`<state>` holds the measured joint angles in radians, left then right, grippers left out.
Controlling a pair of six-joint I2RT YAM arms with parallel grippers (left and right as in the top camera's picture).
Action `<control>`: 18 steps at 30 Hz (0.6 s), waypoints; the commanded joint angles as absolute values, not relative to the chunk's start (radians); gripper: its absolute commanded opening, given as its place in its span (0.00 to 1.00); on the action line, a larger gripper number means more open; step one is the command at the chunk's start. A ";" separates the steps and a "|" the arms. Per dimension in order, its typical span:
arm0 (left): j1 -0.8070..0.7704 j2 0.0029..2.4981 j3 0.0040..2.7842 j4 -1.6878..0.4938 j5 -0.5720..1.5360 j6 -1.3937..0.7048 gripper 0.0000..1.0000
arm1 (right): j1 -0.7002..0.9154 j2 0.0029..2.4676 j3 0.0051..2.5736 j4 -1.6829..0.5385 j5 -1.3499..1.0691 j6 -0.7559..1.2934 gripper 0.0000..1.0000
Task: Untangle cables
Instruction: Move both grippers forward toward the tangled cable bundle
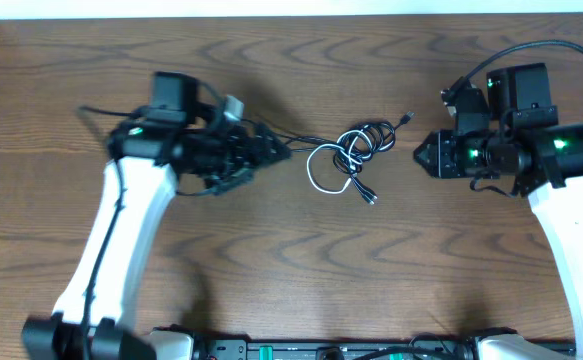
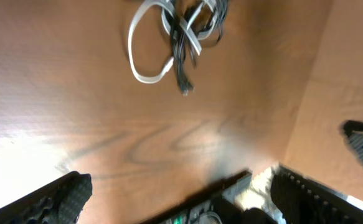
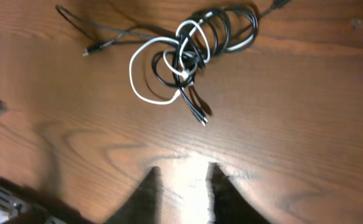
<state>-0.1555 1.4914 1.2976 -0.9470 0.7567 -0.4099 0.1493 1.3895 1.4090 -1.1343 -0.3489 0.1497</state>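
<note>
While not yet touching the cables (image 1: 349,155), take stock first: knotted into one small bundle near the middle of the table (image 1: 271,260), lying between the two arms and apart from both. Note the left gripper (image 1: 271,150) spread wide and empty, just beside the bundle on its own side. Note the right gripper (image 1: 421,155) drawn nearly together with only a slim gap, clamped on nothing, near the bundle's other side. Judging from that, treat the step in hand as choosing the first two holds. For the left fingers, pick the white cable (image 1: 316,175), looping out of the knot toward that arm. Pinch one strand only, low against the wood, without scooping up the black coils beside it. Widen the right fingers before descending, being too narrow as set to straddle a cord cleanly. Aim them at the black stretch leading to the free plug (image 1: 407,118) nearest that arm, well outside the coils. Once gripped on both sides, draw apart slowly and level, watching for tightening at the knot. If tightening, stop, release one side, and feed the other loose plug (image 1: 371,198) back through its loop instead. Avoid lifting the whole bundle, probably light enough to rise as one lump.
</note>
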 commanded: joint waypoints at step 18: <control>-0.501 1.857 1.305 -0.483 0.447 -0.703 0.98 | 0.073 1.556 1.428 -1.111 -0.369 0.165 0.59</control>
